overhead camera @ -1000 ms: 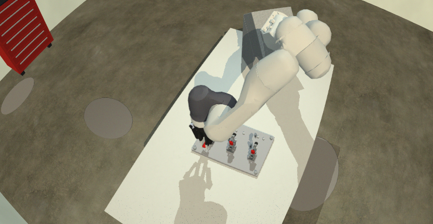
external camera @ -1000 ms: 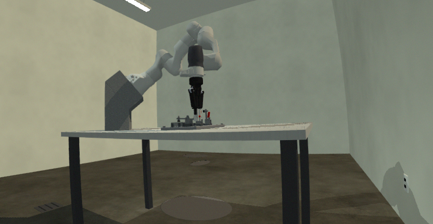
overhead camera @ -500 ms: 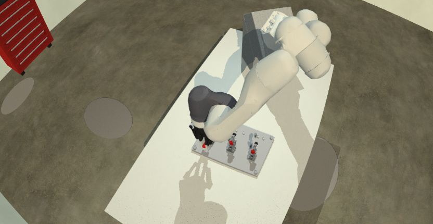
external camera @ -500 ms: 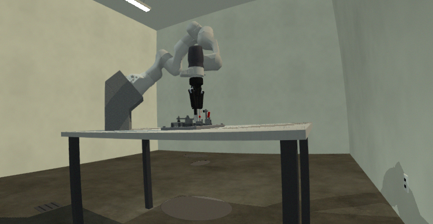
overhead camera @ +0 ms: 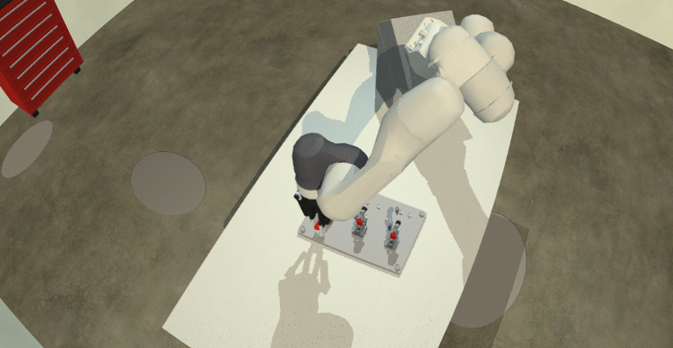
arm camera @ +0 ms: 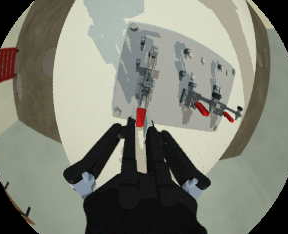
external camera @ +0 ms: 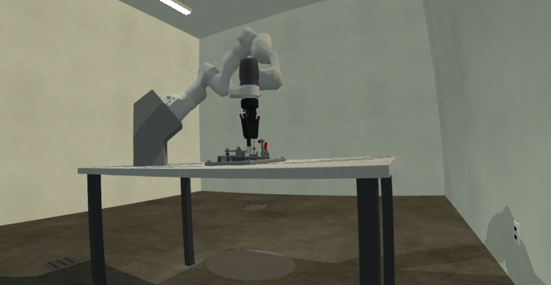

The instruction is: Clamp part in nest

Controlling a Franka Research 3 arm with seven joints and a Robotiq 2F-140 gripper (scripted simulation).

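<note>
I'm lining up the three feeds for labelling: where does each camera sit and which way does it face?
Top: high overhead, looking down at the table; arm and gripper over the fixture plate.
Exterior: low, off to one side, looking level; whole arm, pedestal.
Wrist: on the hand, looking down past the fingers.
Shared: all show the gripper shut on a red clamp handle.
</note>
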